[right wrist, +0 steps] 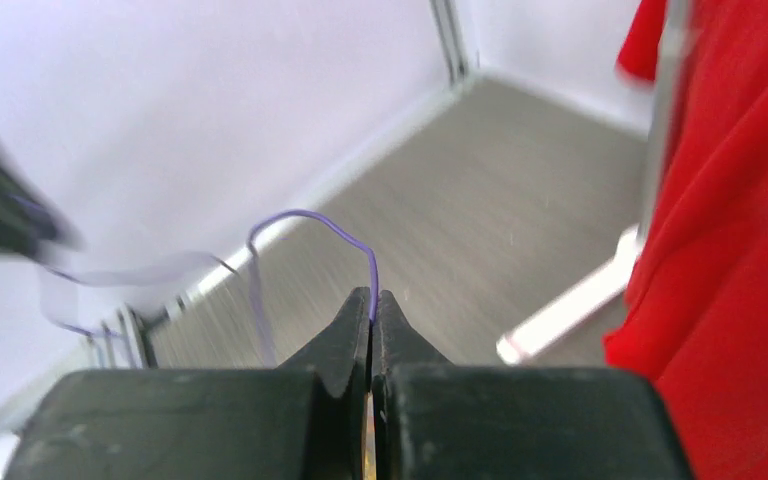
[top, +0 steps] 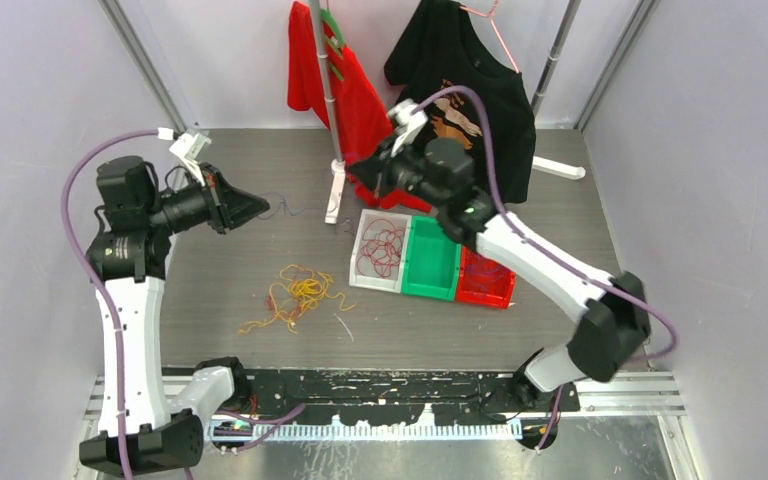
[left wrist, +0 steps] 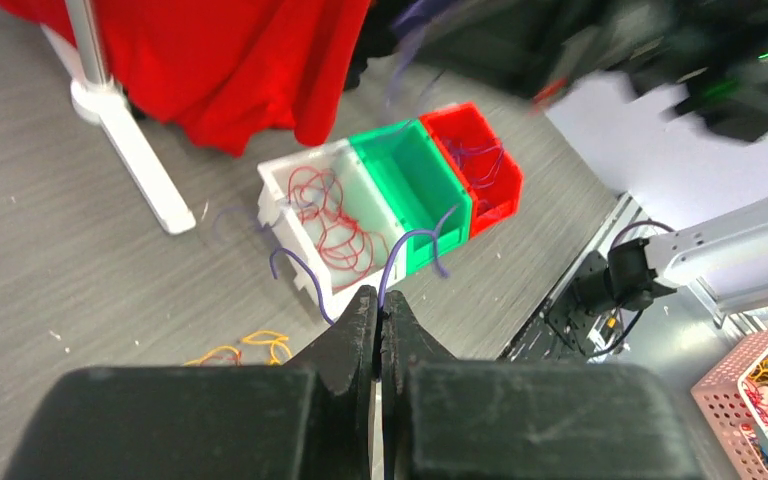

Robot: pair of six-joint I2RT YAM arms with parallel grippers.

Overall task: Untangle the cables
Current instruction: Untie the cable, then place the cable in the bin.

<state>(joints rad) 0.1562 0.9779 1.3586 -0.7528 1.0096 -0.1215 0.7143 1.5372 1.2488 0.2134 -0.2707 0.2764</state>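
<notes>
Approx halfway, I'd say: thin red wires (top: 384,246) sit in white plastic bin (top: 372,283), mid-bench (top: 210,300). Tangled yellow wires (top: 300,290) lie loose nearer the left edge. Left pincer (left wrist: 380,305) & right pincer (right wrist: 372,300) are each clenched on thin purple wire (right wrist: 300,213), held up off the bench.

The tabletop (top: 210,290) looks like matt grey wood-grain laminate. The white bin (top: 357,255), green bin (top: 430,265) and red bin (top: 485,298) are smooth, glossy plastic. The red shirt (top: 355,95) and black shirt (top: 480,90) are soft matt cloth, beside a shiny metal pole (top: 326,90). The left gripper (left wrist: 380,315) and right gripper (right wrist: 372,310) have matt black, finely grainy plastic fingers; the purple cable (right wrist: 310,215) has a smooth coating
</notes>
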